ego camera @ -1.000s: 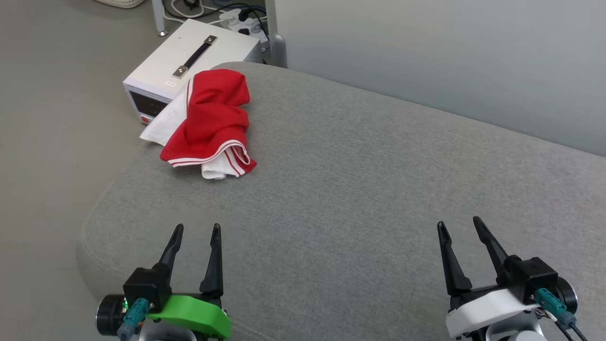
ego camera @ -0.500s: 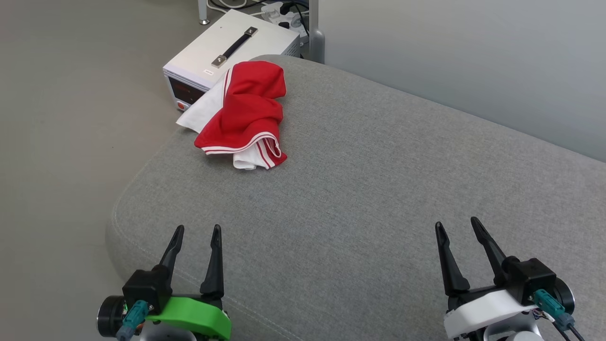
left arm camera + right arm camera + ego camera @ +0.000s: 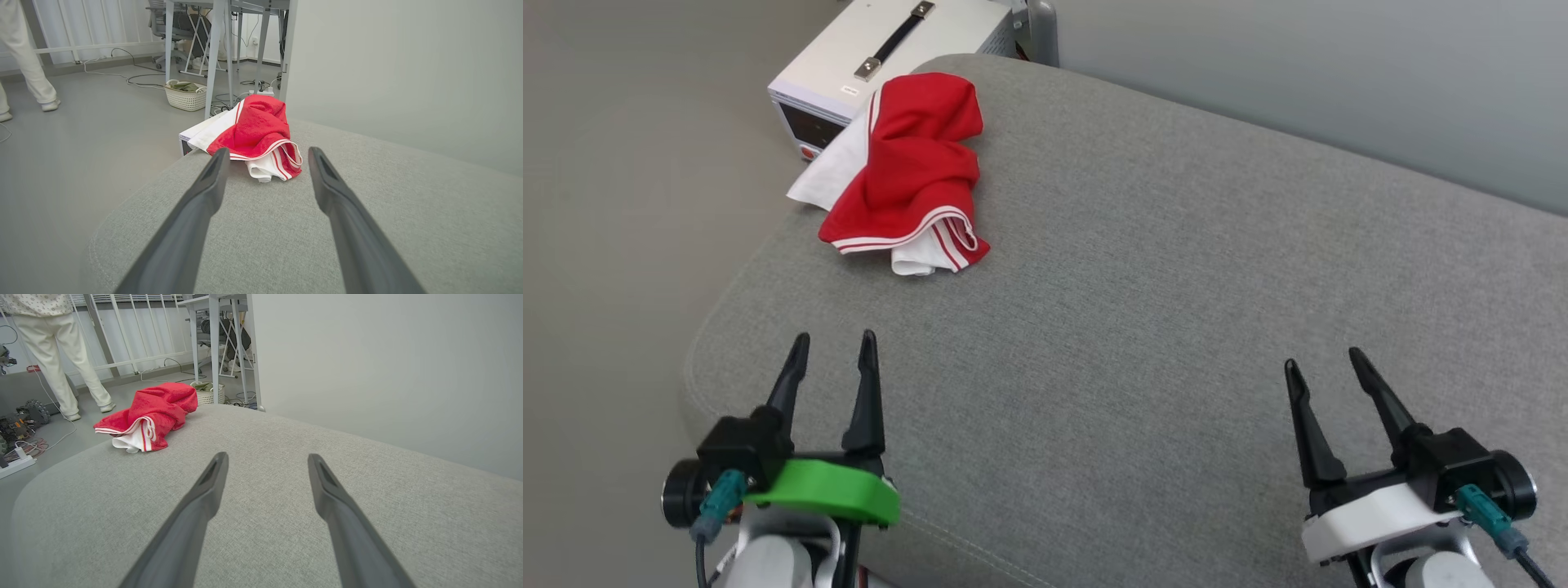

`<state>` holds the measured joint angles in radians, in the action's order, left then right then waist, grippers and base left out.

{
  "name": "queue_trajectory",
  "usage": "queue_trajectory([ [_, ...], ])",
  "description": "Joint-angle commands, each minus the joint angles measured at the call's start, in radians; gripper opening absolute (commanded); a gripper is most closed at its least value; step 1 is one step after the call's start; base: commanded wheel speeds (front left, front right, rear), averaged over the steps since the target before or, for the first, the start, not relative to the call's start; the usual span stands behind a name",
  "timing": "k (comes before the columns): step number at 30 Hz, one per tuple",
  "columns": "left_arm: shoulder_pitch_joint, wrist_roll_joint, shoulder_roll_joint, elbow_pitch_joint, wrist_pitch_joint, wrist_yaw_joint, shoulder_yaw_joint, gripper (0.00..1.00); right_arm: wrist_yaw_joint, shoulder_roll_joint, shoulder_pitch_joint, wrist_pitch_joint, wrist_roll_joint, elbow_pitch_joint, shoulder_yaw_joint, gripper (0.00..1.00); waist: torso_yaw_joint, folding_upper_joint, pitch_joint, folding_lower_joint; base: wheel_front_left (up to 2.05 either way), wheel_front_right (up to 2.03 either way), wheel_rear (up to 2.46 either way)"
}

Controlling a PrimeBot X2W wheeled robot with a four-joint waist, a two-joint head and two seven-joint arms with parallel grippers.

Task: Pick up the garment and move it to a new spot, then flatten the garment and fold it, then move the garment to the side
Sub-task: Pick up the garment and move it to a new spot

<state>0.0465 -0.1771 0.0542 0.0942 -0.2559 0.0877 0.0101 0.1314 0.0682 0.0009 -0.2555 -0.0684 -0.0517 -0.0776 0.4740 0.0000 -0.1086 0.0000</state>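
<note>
The garment (image 3: 900,170) is a crumpled red shirt with white sleeves and striped trim, bunched at the far left corner of the grey cushioned surface (image 3: 1143,278); one white part hangs over the edge. It also appears in the left wrist view as the garment (image 3: 257,134) straight ahead of the fingers, and in the right wrist view as the garment (image 3: 149,410) far to the left. My left gripper (image 3: 834,347) stands open at the near left, well short of the shirt. My right gripper (image 3: 1325,364) stands open at the near right, empty.
A white box with a black handle (image 3: 882,57) sits on the floor just behind the shirt. A grey wall (image 3: 1298,73) runs along the surface's far side. A person's legs (image 3: 61,355) stand on the floor; a white basket (image 3: 186,96), table legs and cables lie beyond.
The whole head view has shifted, so the camera has moved. Both grippers sit slightly higher in the view, the left one also further left, both still open. The shirt lies as before.
</note>
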Motion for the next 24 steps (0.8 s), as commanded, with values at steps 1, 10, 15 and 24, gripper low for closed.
queue_trajectory([
  [1,0.051,0.003,-0.003,0.018,-0.006,0.011,-0.014,1.00,-0.001,0.013,-0.022,-0.006,0.011,0.016,0.003,1.00,-0.051,0.0000,-0.078,0.0000,0.00,0.00,0.00],
  [10,0.414,-0.049,0.130,0.290,0.054,0.040,-0.007,1.00,-0.001,0.079,-0.081,0.025,0.025,0.132,0.018,1.00,-0.147,0.0000,-0.259,0.0000,0.00,0.00,0.00],
  [15,0.618,-0.160,0.245,0.410,0.257,0.042,0.060,1.00,-0.001,0.098,-0.107,0.053,0.027,0.200,0.020,1.00,-0.196,0.0000,-0.337,0.0000,0.00,0.00,0.00],
  [24,0.825,-0.406,0.398,0.593,0.667,0.043,0.141,1.00,-0.001,0.105,-0.136,0.068,0.027,0.251,0.012,1.00,-0.275,0.0000,-0.441,0.0000,0.00,0.00,0.00],
])
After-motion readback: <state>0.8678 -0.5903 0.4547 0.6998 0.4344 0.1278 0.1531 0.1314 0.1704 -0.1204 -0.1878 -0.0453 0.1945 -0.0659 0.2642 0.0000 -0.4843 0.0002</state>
